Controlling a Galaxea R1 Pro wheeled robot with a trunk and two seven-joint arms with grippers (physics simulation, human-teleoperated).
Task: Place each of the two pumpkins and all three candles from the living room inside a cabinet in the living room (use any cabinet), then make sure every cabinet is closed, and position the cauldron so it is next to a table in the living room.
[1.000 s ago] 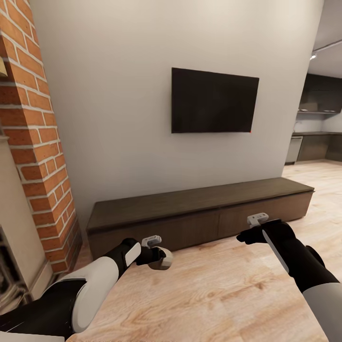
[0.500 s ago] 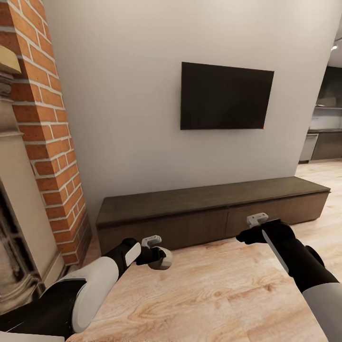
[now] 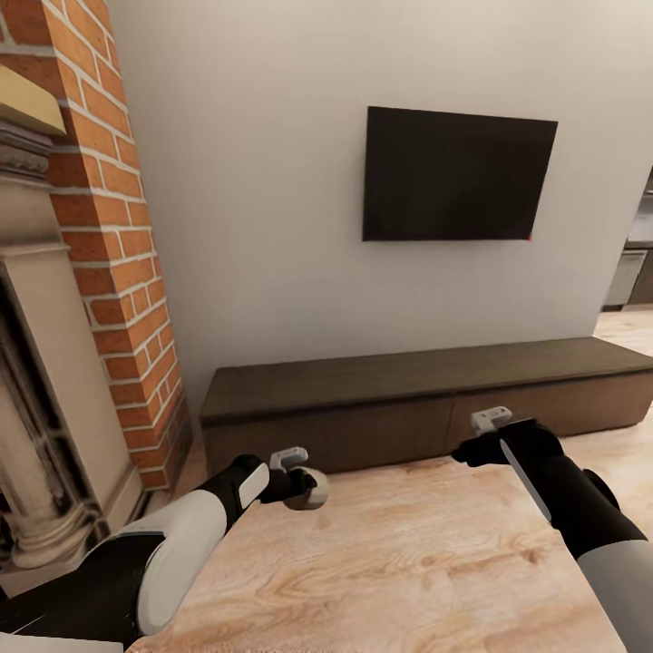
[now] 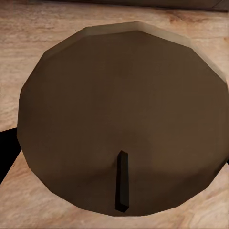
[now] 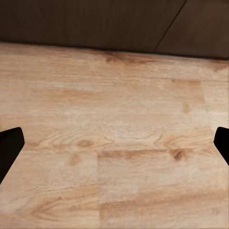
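Note:
A beige-tan candle (image 3: 316, 488) sits in my left gripper (image 3: 301, 481), which is shut on it well above the floor. The left wrist view looks down on the candle's round top (image 4: 119, 105) and its dark wick (image 4: 122, 181). My right gripper (image 3: 467, 449) hangs open and empty over the wooden floor; its dark fingertips (image 5: 9, 148) show far apart at the edges of the right wrist view. Ahead of both grippers the long, low, dark brown cabinet (image 3: 426, 390) runs along the wall, its door panels (image 5: 95, 24) flush and closed.
A red brick column (image 3: 109, 227) and a stone fireplace surround (image 3: 36, 363) stand at the left. A black TV (image 3: 458, 174) hangs on the wall above the cabinet. Light wooden floor (image 3: 408, 562) stretches in front, and a kitchen opening (image 3: 635, 272) is at the far right.
The whole view has shifted: the camera has turned left, bringing more of the fireplace in and pushing the kitchen out. Both arms keep their pose, with the candle still held.

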